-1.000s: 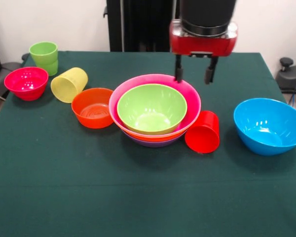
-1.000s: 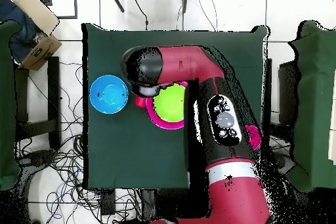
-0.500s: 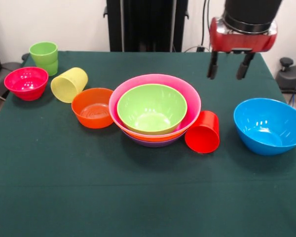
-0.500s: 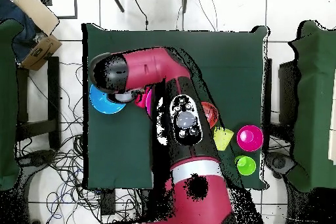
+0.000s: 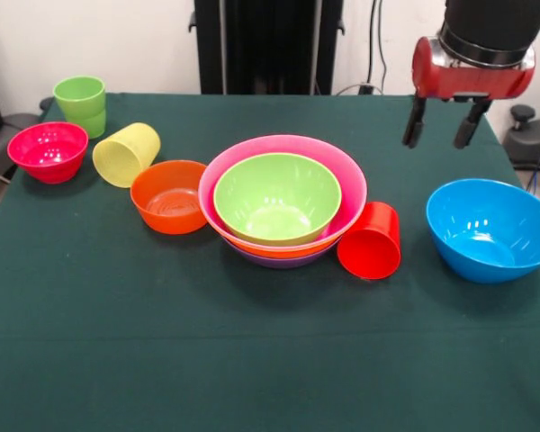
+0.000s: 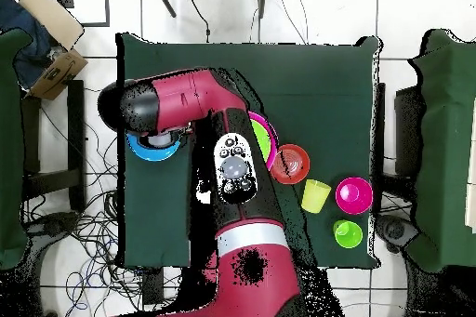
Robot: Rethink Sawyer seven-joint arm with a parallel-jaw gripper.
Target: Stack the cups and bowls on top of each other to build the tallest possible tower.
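Observation:
The tower [image 5: 349, 187] stands mid-table: a lime-green bowl [image 5: 277, 198] nested in pink, orange and purple bowls. A red cup [image 5: 371, 241] lies on its side against the tower's right flank. The blue bowl [image 5: 490, 229] sits alone at the right. My gripper [image 5: 441, 135] hangs open and empty in the air, behind and above the blue bowl. Left of the tower sit a small orange bowl [image 5: 171, 198], a tipped yellow cup [image 5: 126, 154], a magenta bowl [image 5: 48, 150] and an upright green cup [image 5: 81, 103]. From overhead, the arm covers the gripper and most of the blue bowl [image 6: 147, 152] and the tower [image 6: 265, 137].
A dark green cloth covers the table [image 5: 252, 360]. The blue bowl sits close to the table's right edge. A black chair [image 5: 531, 135] stands off the right side. Overhead, a cardboard box [image 6: 51, 44] lies off the table's corner.
My gripper has swung to the picture's right, from over the tower's rear rim to near the blue bowl, staying open. No cup or bowl has moved.

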